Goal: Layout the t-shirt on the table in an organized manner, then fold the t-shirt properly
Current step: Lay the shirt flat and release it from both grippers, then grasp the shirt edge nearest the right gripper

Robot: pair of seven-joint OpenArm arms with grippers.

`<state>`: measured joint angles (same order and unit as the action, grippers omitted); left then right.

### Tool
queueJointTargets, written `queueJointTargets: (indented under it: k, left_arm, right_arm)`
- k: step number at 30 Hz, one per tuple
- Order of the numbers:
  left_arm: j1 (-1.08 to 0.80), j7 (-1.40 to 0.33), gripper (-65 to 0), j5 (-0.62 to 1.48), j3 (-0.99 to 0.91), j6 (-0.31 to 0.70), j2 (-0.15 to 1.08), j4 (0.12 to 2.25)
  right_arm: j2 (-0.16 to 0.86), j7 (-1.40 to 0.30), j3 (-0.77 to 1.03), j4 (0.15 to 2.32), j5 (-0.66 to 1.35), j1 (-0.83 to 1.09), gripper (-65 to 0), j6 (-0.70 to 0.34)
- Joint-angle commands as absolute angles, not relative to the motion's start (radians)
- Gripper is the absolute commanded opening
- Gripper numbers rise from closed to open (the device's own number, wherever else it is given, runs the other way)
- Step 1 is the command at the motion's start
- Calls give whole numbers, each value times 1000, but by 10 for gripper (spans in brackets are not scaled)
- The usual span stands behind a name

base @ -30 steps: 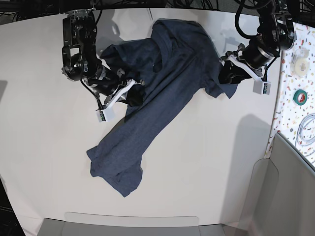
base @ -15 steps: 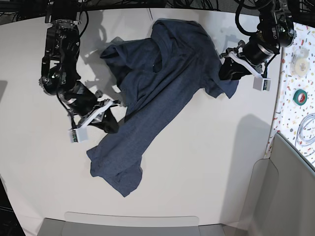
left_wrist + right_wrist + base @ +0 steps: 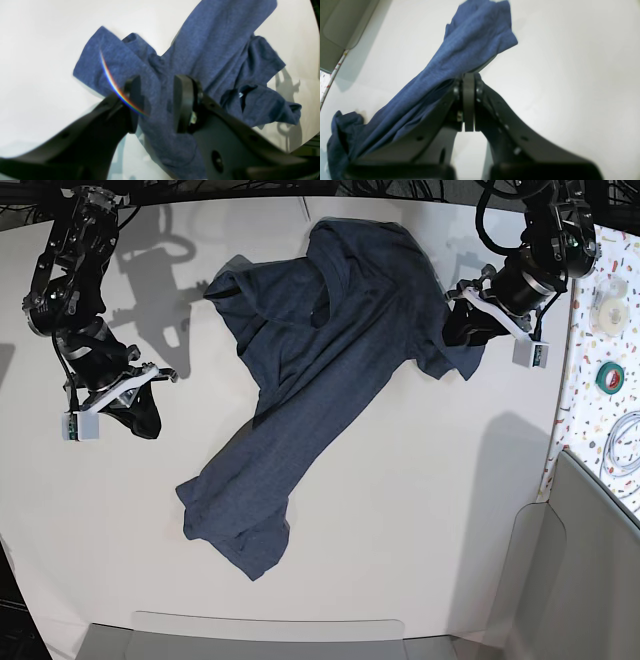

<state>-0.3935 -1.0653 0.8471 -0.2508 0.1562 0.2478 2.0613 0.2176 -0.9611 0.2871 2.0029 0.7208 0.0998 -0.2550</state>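
The dark navy t-shirt (image 3: 320, 360) lies crumpled on the white table (image 3: 400, 530), running diagonally from the far centre to the near left, plain side up. My left gripper (image 3: 462, 330) sits at the shirt's right sleeve. In the left wrist view the left gripper (image 3: 157, 105) stands open, its jaws apart with the t-shirt (image 3: 212, 50) showing between them. My right gripper (image 3: 145, 420) hovers over bare table, well to the left of the shirt. In the right wrist view the right gripper (image 3: 468, 80) is shut on nothing, and the t-shirt (image 3: 470, 45) lies beyond it.
A confetti-speckled strip along the right edge holds a white tape roll (image 3: 610, 305), a green tape roll (image 3: 611, 377) and a coiled cable (image 3: 625, 442). A grey panel (image 3: 590, 580) stands at the near right. A grey tray (image 3: 270, 635) lies along the front edge.
My right arm has swung left, from the shirt's left edge out over bare table, still shut. The shirt's left sleeve now lies uncovered. The left gripper has barely moved.
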Motion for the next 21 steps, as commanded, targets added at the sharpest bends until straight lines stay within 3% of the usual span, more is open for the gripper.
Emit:
queueJointTargets:
  k: [1, 8, 16, 21]
  left_arm:
    - [-392, -1043, -451, 862, -254, 159, 259, 2075]
    - [-400, -1043, -451, 862, -254, 159, 259, 2074]
    - [-400, -1047, -451, 860, -208, 159, 260, 2074]
    - [-400, -1043, -451, 858, -165, 159, 260, 2074]
  right_arm:
    - [226, -940, 302, 2022, 734, 97, -650, -262]
    - [236, -944, 433, 2017, 728, 111, -650, -265]
    - [389, -946, 524, 1844, 734, 64, -650, -263]
    - [340, -1001, 475, 1825, 803, 102, -650, -265]
